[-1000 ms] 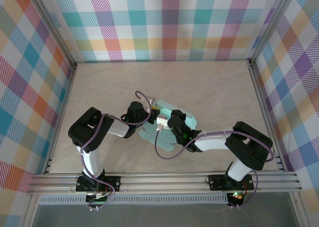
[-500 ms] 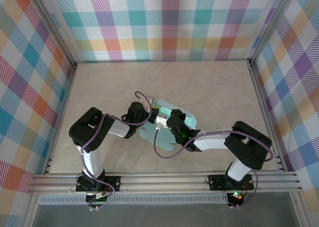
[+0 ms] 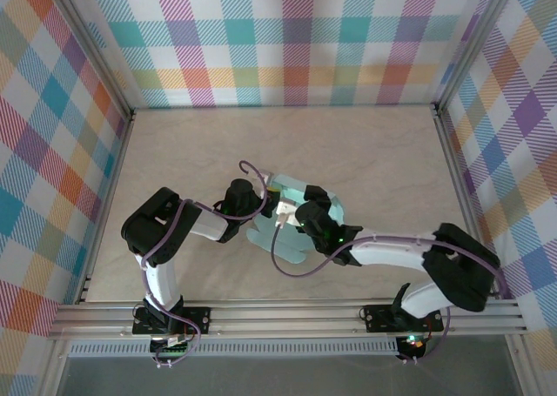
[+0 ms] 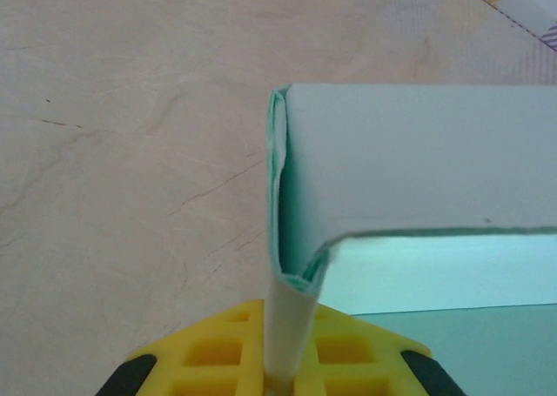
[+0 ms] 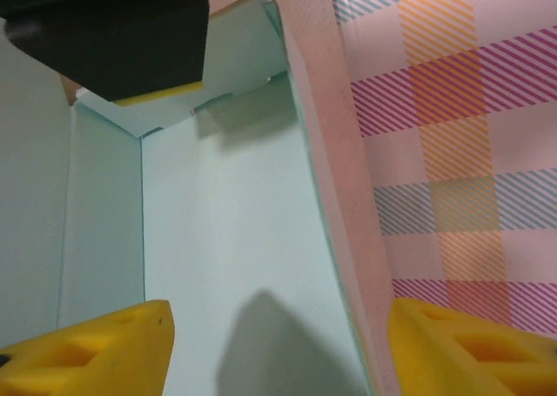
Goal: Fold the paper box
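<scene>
The paper box (image 3: 280,239) is pale mint card, partly folded, lying mid-table between my two grippers. In the left wrist view a wall of the paper box (image 4: 418,152) stands upright, and my left gripper (image 4: 283,365) is shut on a doubled flap at its corner. From above, the left gripper (image 3: 268,206) sits at the box's left side. My right gripper (image 3: 305,203) hovers over the box from the right. Its yellow fingers (image 5: 113,348) stand wide apart and open above a flat mint panel (image 5: 226,239). The left gripper's black and yellow tip (image 5: 130,39) shows at that panel's far corner.
Beige tabletop (image 3: 365,152) stretches behind the box to the plaid back wall (image 3: 287,57). Plaid side walls with aluminium posts close both sides. A metal rail (image 3: 287,318) carrying the arm bases runs along the near edge.
My right gripper has opened and let go of the card, and its arm has stretched lower and to the right. The left gripper has tightened on the flap.
</scene>
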{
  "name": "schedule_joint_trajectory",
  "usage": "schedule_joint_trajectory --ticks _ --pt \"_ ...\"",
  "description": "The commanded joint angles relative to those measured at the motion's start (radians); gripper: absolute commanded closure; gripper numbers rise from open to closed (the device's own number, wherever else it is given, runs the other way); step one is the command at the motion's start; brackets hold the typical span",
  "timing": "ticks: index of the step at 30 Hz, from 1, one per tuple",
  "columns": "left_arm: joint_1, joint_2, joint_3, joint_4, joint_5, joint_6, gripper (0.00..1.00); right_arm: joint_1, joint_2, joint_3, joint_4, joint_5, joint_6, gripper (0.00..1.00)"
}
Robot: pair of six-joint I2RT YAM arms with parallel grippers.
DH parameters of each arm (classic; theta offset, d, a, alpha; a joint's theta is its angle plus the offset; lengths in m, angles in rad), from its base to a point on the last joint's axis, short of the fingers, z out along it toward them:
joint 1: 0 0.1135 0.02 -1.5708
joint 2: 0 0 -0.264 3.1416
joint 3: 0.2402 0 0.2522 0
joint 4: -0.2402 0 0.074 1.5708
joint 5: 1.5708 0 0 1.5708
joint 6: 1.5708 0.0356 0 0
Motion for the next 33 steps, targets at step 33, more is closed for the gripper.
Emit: schedule_joint_trajectory --ticks 33 --pt "-0.141 -0.008 -0.059 0.107 -0.107 0.195 0.87 -0.674 0.116 0.380 -0.453 -1.385 1.433 0.27"
